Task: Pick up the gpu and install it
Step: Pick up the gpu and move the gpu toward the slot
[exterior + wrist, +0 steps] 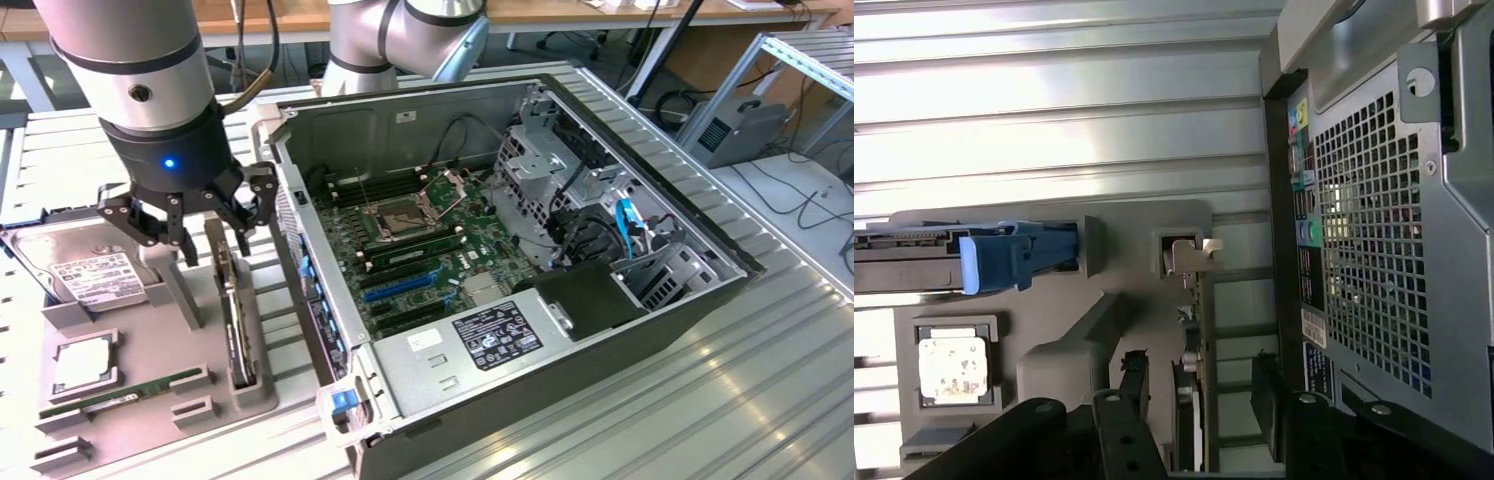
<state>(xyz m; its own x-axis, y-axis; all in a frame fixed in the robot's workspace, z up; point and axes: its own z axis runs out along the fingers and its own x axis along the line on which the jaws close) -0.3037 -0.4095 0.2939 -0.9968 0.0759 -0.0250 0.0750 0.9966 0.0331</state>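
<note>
The gpu (240, 325) stands on its long edge in a slot of the grey holder (200, 345), just beside the open computer case (667, 300). My gripper (198, 238) hangs right above the card's far end with its jaws open. In the wrist view the gpu (1192, 385) runs edge-on between the two black fingers (1135, 378), which stand apart on either side of it without touching. Its silver bracket (1190, 255) sits at the end away from the fingers. Nothing is held.
On the holder (1124, 320) lie a hard drive (87, 275) with a blue carrier (994, 262), a CPU (83, 366) and a green RAM stick (123, 392). Inside the case the motherboard (427, 250) shows blue slots (400, 288). The case's perforated back panel (1379, 250) is close by.
</note>
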